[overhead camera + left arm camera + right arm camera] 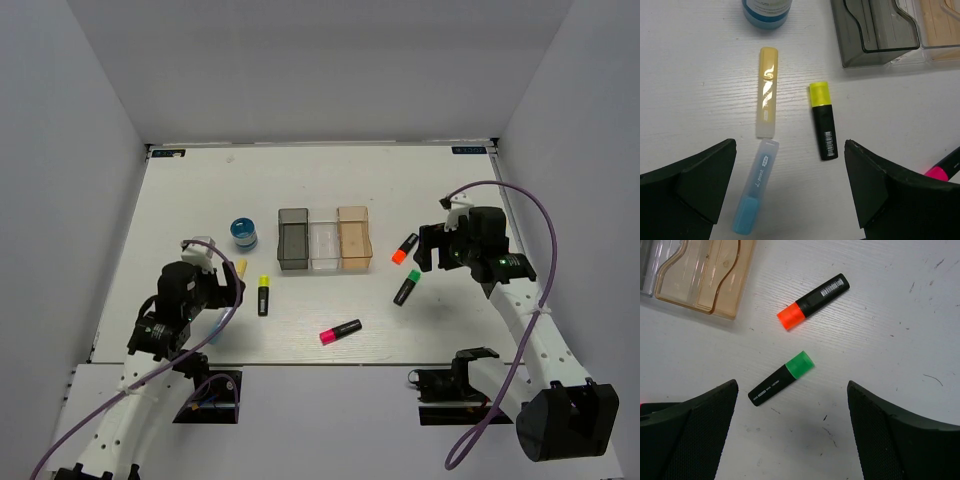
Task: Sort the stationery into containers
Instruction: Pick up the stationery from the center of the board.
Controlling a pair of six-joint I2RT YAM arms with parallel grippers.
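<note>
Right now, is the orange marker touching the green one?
Apart. The right wrist view shows a strip of table between the orange marker and the green marker.

The left gripper is hanging over the bench with its fingers spread wide. Between them a pale-yellow pen and a light-blue pen are lying end to end, with a yellow-capped highlighter lying just to their right. A blue jar is sitting at the far edge, and a dark grey bin and an orange-tan bin are sitting far right. A pink-capped highlighter is poking in from the right.
</note>
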